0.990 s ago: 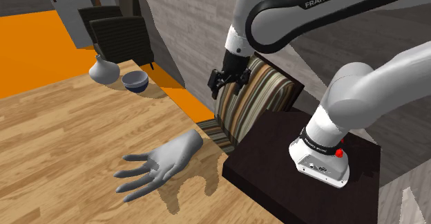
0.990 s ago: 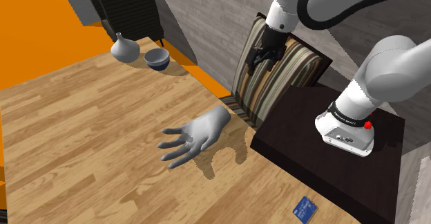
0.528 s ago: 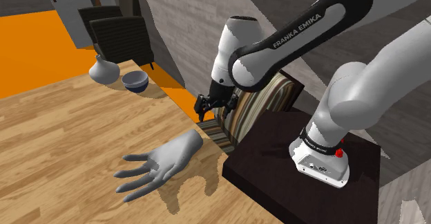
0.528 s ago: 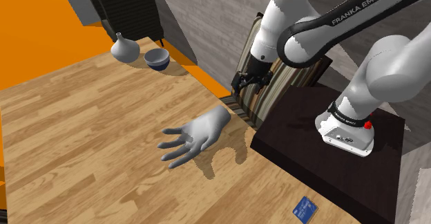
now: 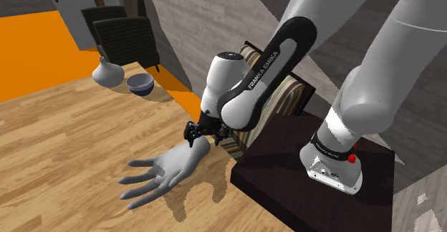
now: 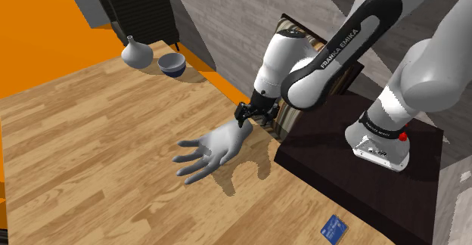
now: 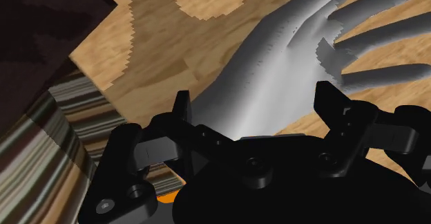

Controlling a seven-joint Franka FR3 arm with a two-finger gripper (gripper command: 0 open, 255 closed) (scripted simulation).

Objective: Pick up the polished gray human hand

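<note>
A broad table of light wood planks (image 5: 57,137) is filling the shoulder view's left, with orange floor (image 5: 36,44) showing beyond its far edge. The white jointed arm (image 5: 251,87) is bending down from the upper right toward the table's edge. Its dark brown box stand (image 5: 286,173) is sitting just beside that edge, and a brown-and-cream striped chair (image 5: 286,98) is standing behind the arm. The large smooth gray model of a human hand (image 5: 168,167) is lying flat on the table near the edge by the stand, fingers spread toward the shoulder view's lower left, wrist pointing toward the stand. The black 2-finger gripper (image 5: 197,134) is hovering over that wrist; in the wrist view its 2 fingers (image 7: 181,108) are standing spread apart with the wrist between them, not pinching it. A rounded gray vase (image 5: 107,73) and a dark blue bowl (image 5: 140,84) are sitting side by side at the table's far corner. A small blue card (image 6: 333,228) is lying near the stand in the second exterior view.
</note>
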